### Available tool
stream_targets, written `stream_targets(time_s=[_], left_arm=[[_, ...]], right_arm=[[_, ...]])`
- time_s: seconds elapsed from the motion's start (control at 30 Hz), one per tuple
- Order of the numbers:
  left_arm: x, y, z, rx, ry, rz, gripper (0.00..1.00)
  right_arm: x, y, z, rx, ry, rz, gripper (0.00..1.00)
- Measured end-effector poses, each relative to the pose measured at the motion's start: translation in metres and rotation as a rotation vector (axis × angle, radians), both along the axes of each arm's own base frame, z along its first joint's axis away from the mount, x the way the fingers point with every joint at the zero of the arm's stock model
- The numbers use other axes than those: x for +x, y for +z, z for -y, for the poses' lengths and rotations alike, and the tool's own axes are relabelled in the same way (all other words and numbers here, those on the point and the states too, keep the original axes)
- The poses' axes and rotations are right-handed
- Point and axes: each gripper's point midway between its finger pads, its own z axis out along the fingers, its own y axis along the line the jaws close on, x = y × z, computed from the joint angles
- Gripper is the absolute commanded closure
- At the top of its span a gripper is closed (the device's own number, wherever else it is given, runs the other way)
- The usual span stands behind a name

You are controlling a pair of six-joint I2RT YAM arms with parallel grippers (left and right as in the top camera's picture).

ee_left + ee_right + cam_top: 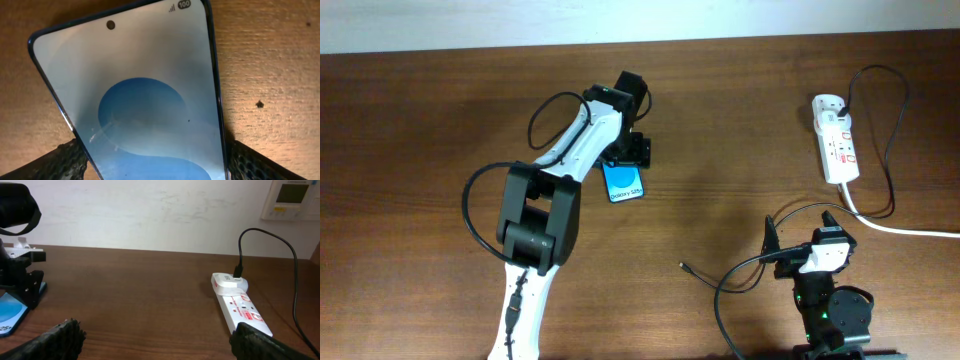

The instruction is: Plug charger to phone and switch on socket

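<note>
The phone [624, 184] lies flat on the wooden table with its blue screen up and fills the left wrist view [150, 100]. My left gripper [621, 166] straddles its upper end; its black fingers [65, 160] sit right beside both long edges, open, with a thin gap still showing. The charger's thin black cable [892, 110] leaves the white socket [836, 140] at the far right, and its small plug [683, 266] lies loose on the table left of my right gripper [802, 228]. That gripper is open and empty, and it faces the socket [240, 305].
The socket's thick white cord [910, 230] runs off to the right edge. My own black cables loop beside each arm's wrist. A white wall unit [292, 197] hangs behind the table. Left arm body [555, 190] crosses the table's left half.
</note>
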Motion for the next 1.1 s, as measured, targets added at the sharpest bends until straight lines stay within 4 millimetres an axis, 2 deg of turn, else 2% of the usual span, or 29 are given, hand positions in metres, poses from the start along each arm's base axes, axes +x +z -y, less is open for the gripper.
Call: stream_targets(time_s=[0.17,0.2,0.33,0.43,0.5,0.57,0.63,0.83,1.1], left_arm=[[-0.004,0.0,0.0,0.0,-0.209,-0.016,0.06],[-0.004,0.0,0.0,0.001,-0.23,-0.019,0.01],[-0.012,0.0,0.0,-0.004,-0.261,-0.051,0.01],[-0.02,0.007,0.0,-0.014,-0.19,-0.097,0.01],[-0.015,0.017,-0.004,0.012,-0.046,-0.08,0.01],[-0.009,0.018,-0.013,0.064,0.074,-0.044,0.01],[-0.005,0.018,-0.016,0.081,0.127,-0.025,0.01],[-0.005,0.018,0.003,0.05,0.12,-0.001,0.01],[-0.002,0.016,0.004,0.041,0.09,0.005,0.01]], right_arm=[[0.0,0.0,0.0,0.0,0.0,0.0,0.02],[0.0,0.0,0.0,0.0,0.0,0.0,0.02],[0.0,0.0,0.0,0.0,0.0,0.0,0.02],[0.0,0.0,0.0,0.0,0.0,0.0,0.02],[0.0,0.0,0.0,0.0,0.0,0.0,0.02],[0.0,0.0,0.0,0.0,0.0,0.0,0.02],[0.0,0.0,0.0,0.0,0.0,0.0,0.02],[0.0,0.0,0.0,0.0,0.0,0.0,0.02],[0.0,0.0,0.0,0.0,0.0,0.0,0.02]])
